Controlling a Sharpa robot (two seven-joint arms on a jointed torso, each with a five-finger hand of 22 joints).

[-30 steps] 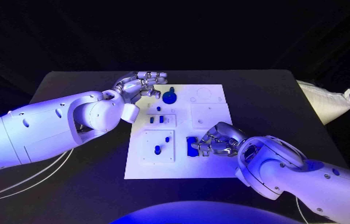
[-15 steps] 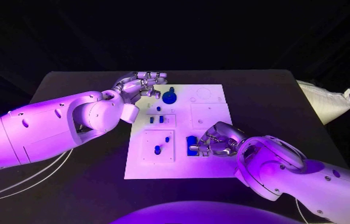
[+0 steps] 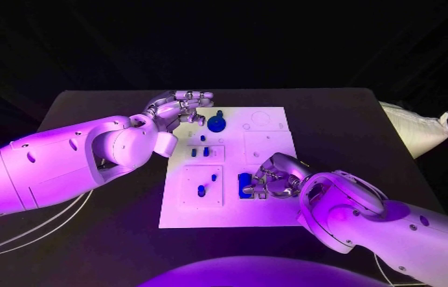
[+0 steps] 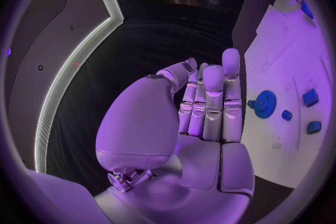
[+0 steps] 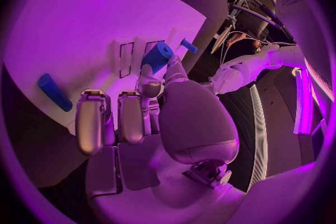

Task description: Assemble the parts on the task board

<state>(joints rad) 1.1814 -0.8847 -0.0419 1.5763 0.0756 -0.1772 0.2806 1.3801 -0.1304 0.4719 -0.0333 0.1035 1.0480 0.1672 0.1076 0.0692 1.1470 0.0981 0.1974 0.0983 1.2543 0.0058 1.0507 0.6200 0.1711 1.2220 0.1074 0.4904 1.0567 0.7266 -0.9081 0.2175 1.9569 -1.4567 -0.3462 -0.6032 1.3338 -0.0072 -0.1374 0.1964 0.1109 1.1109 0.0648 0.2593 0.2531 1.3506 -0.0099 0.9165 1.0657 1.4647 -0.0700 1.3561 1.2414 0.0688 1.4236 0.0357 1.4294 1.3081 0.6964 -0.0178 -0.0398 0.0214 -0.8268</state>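
Note:
The white task board [image 3: 270,209] lies in the middle of the black table. My right hand [image 3: 272,179] rests over its near right part and pinches a blue cylinder part [image 5: 157,56] between thumb and a finger, above two narrow slots [image 5: 126,59]. In the head view that part [image 3: 245,186] shows at the hand's left side. A blue bar [image 5: 54,92] lies flat on the board close by. My left hand [image 3: 181,110] hovers at the board's far left corner, fingers straight and holding nothing [image 4: 207,106]. A blue gear [image 3: 217,124] sits just to its right.
Small blue pegs [image 3: 200,151] stand in the left middle panel and two more [image 3: 202,191] in the near left panel. The gear [image 4: 265,103] and blue blocks [image 4: 310,97] lie beside my left hand. Bare black table [image 3: 103,235] surrounds the board.
My right hand has stayed almost in place over the board with the blue part. The left hand has stayed put.

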